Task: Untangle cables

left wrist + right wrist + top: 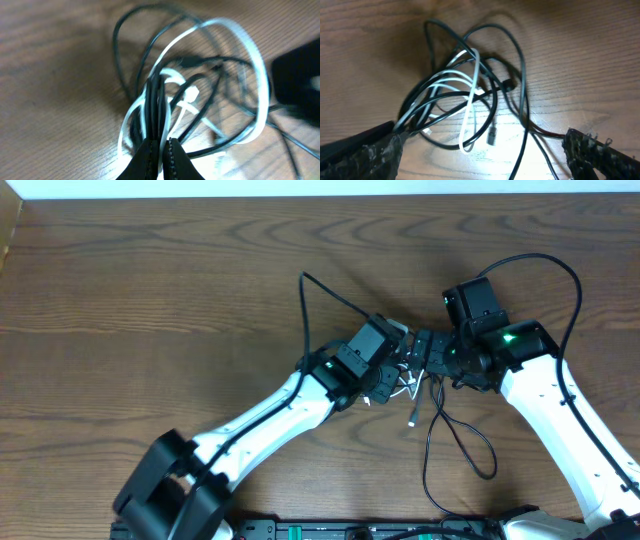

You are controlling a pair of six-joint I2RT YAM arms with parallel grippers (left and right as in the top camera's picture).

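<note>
The cables lie tangled on the wooden table [150, 300] between my two grippers. The black cable [320, 290] sends one loop to the far left and another [470, 450] toward the front. In the left wrist view the left gripper [161, 150] is shut on a bundle of black cable [155, 100] and white cable [250, 55] strands. In the overhead view the left gripper [398, 378] meets the knot from the left. The right gripper [425, 362] is open beside the knot; its fingers [375, 152] stand wide apart around the black cable [522, 75], the white cable [470, 107] and a small plug [492, 136].
The thick black robot wire [560, 270] arcs over the right arm [560, 400]. The left arm [260, 420] stretches in from the front left. The table's far edge [300, 195] runs along the top.
</note>
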